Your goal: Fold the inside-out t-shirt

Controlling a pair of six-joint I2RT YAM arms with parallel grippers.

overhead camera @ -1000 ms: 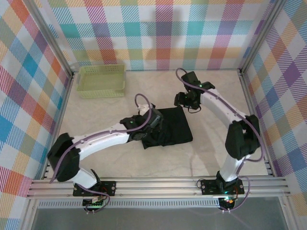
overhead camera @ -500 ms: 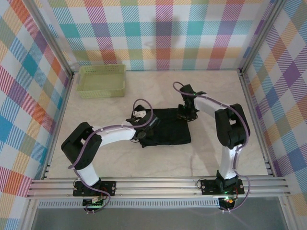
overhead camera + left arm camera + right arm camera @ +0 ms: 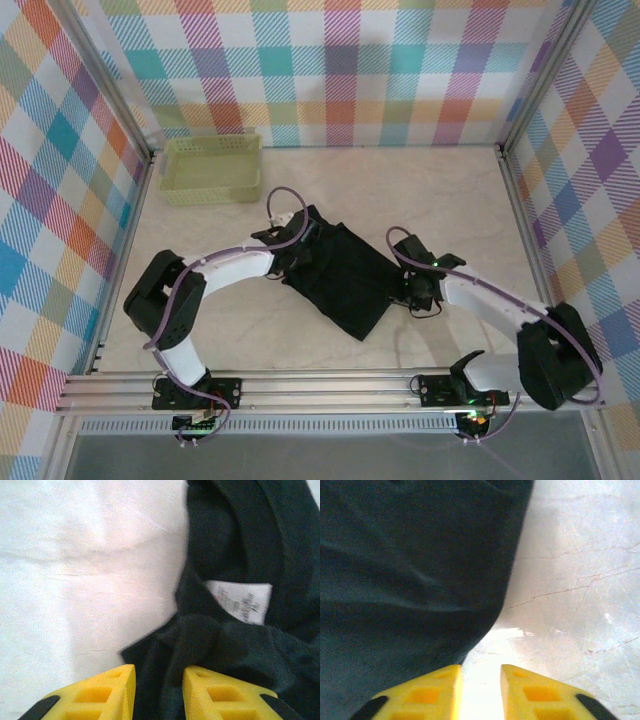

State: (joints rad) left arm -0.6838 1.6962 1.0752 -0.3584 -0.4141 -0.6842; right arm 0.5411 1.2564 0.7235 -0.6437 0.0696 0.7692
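**Change of state.** Half a second back, the plain black soft cloth t-shirt point(image 3: 340, 280) lay squared to the edges of the tabletop point(image 3: 450, 200). In the top view it now lies diagonally at frame centre, running from upper left to lower right. It is well apart from the pale green plastic lattice basket point(image 3: 210, 186) at upper left. The bundle is compact and shows no new fold, so this reads as a reorientation step, not a fold.

**Left gripper** point(image 3: 298, 243). It sits at the shirt's upper-left end. In the left wrist view its open jaws straddle a ridge of black cloth just below the small white tag point(image 3: 240, 602). The arm is bent sharply, with its elbow at the left of the frame.

**Right gripper** point(image 3: 408, 290). It has swung from the shirt's upper-right corner to its right edge. The arm lies low, extended from the lower right. In the right wrist view the shirt's edge meets one fingertip, and bare tabletop shows between the jaws. A grasp cannot be confirmed.
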